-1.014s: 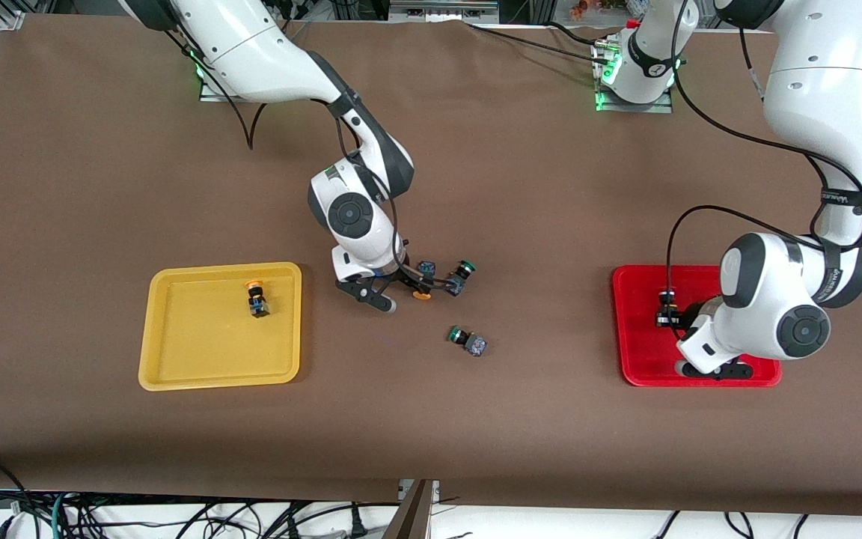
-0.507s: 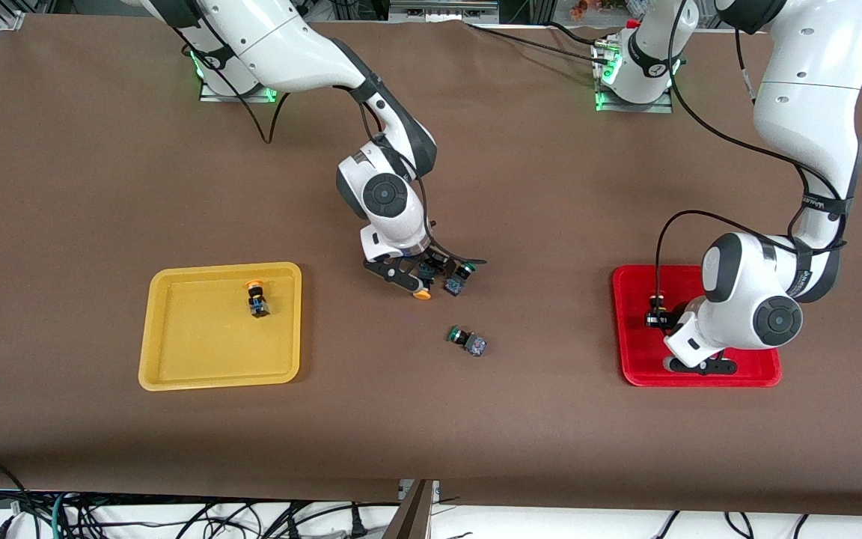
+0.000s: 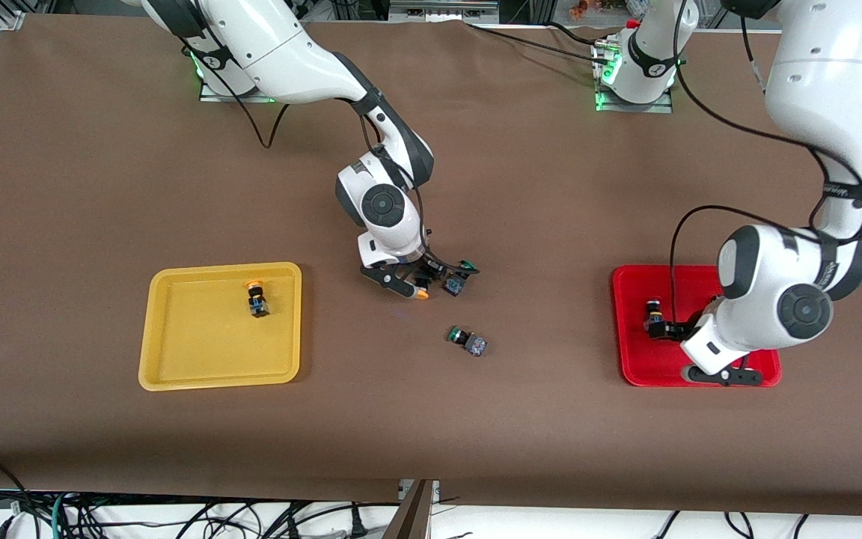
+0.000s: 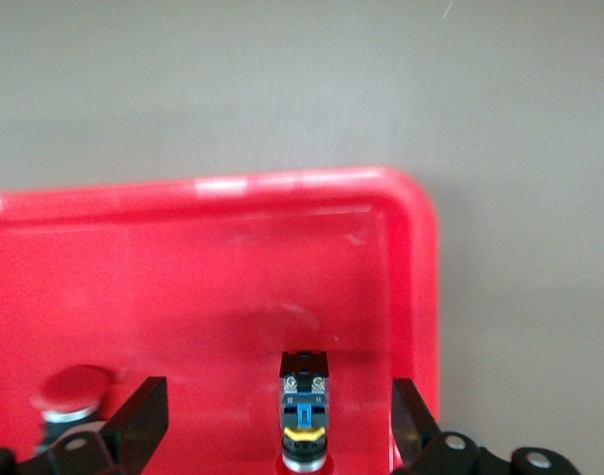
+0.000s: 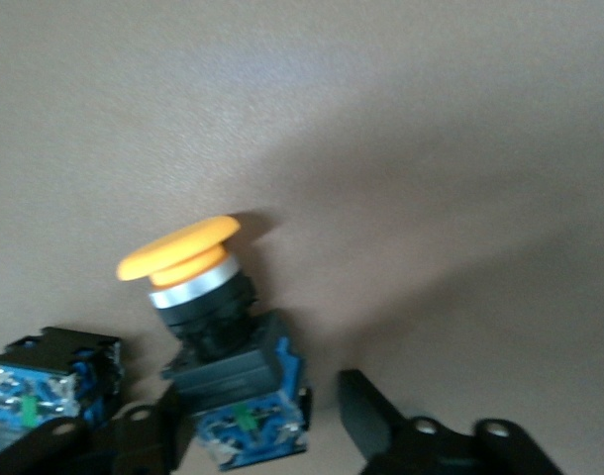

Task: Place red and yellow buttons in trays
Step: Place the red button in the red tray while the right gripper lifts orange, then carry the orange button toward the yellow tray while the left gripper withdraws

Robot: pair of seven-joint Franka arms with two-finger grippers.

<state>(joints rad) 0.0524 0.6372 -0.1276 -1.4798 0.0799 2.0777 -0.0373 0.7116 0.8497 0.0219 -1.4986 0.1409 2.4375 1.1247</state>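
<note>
A yellow-capped button (image 3: 421,293) lies on the table near the middle. My right gripper (image 3: 411,281) is low over it and open. In the right wrist view the button (image 5: 198,287) has its blue body between my right gripper's (image 5: 257,426) fingers, with a gap on one side. A second yellow button (image 3: 255,298) lies in the yellow tray (image 3: 176,352). My left gripper (image 3: 697,352) is open over the red tray (image 3: 633,359). In the left wrist view a red button (image 4: 304,406) lies in the red tray (image 4: 233,208) between its open fingers (image 4: 277,426). Another red button (image 4: 72,388) lies beside it.
A green-capped button (image 3: 459,278) lies right beside the yellow one, toward the left arm's end; its body shows in the right wrist view (image 5: 40,391). A second green-capped button (image 3: 468,340) lies nearer the front camera.
My right gripper has come down around the yellow button. My left gripper has shifted and lifted over the red tray, with a red button lying below it.
</note>
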